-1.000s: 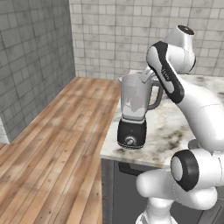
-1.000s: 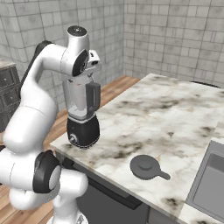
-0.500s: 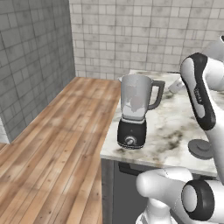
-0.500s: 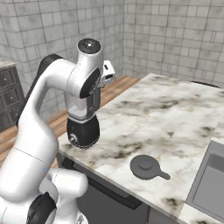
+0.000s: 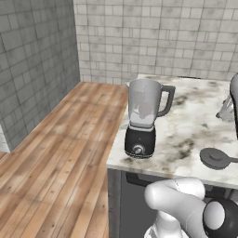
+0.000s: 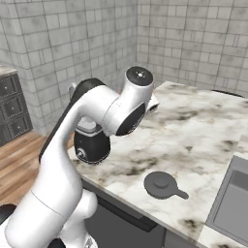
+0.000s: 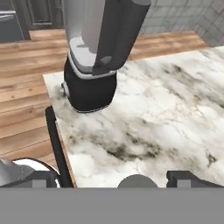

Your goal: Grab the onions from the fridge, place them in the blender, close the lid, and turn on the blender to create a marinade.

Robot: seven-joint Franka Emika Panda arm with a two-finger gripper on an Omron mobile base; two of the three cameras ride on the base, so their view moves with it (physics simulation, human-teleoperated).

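The blender point(image 5: 142, 122) stands near the marble counter's front left corner, its clear jar uncovered and its black base knob facing the floor side. Pale shapes show through the jar wall; I cannot tell if they are the onions. The lid point(image 5: 214, 157), a dark grey disc with a centre knob, lies flat on the counter to the blender's right, also seen as lid point(image 6: 162, 185). In the hand view my gripper point(image 7: 114, 178) is open and holds nothing, hovering over the counter with the lid point(image 7: 136, 181) at its bottom edge and the blender point(image 7: 90, 87) beyond. The fridge is out of view.
The marble counter point(image 5: 195, 122) ends in an edge right beside the blender, with wooden floor point(image 5: 60, 153) below. A sink point(image 6: 232, 196) is sunk into the counter at the right. Dark drawers point(image 6: 12, 109) stand at the far left. My arm point(image 6: 111, 109) partly covers the blender.
My arm has swung away from above the blender jar to the right, toward the lid's side of the counter. The gripper stays open. Blender and lid have not moved.
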